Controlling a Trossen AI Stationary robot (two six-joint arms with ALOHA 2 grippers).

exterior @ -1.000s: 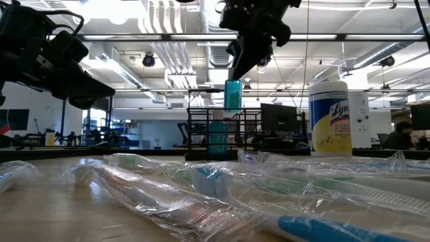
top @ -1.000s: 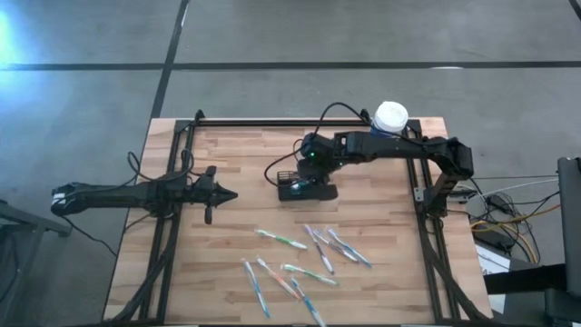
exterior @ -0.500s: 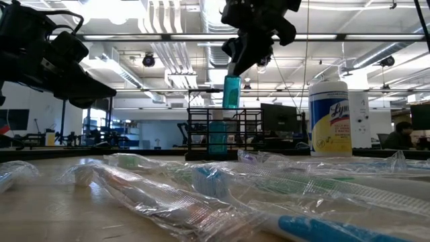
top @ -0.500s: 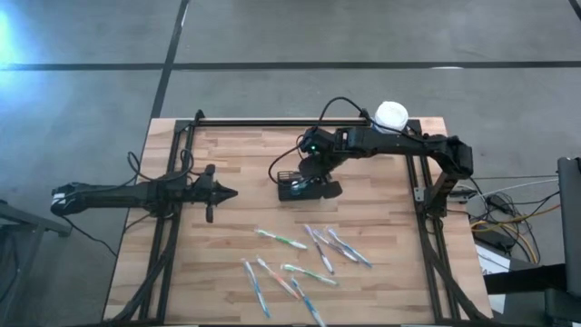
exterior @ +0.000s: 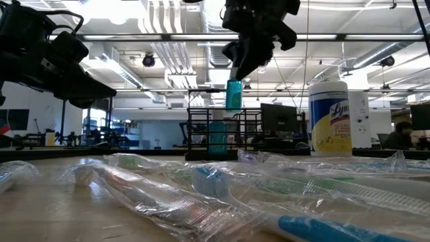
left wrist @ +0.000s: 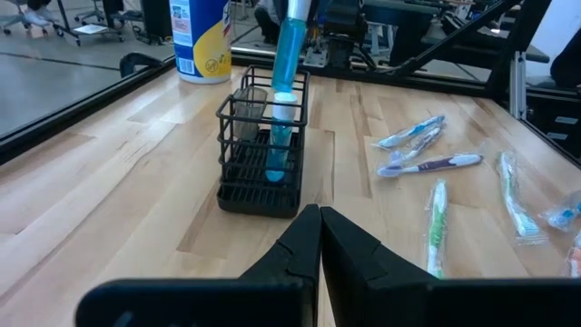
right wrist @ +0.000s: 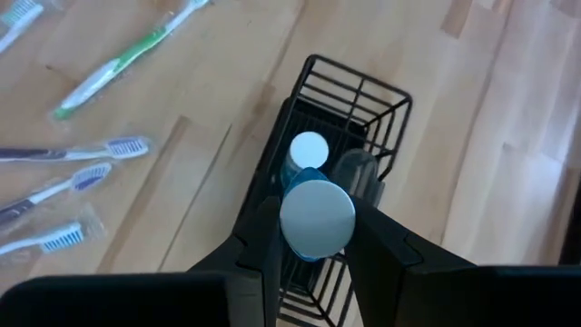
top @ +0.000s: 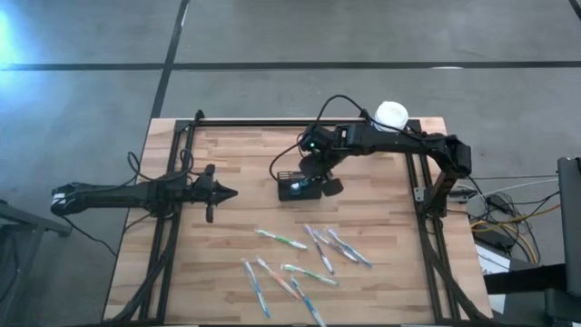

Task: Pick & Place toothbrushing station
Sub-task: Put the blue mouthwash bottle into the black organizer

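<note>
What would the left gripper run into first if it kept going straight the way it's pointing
Most likely the toothbrushing station: the shut left gripper points almost at the black wire holder, slightly to one side of its middle. Bare table lies between them, though depth is hard to judge.

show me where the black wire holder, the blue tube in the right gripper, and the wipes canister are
holder point(left wrist: 260, 186), left wrist view, its front mesh wall.
blue tube point(left wrist: 287, 64), left wrist view, mid-body above the holder.
canister point(exterior: 330, 117), low view, its yellow label.
</note>
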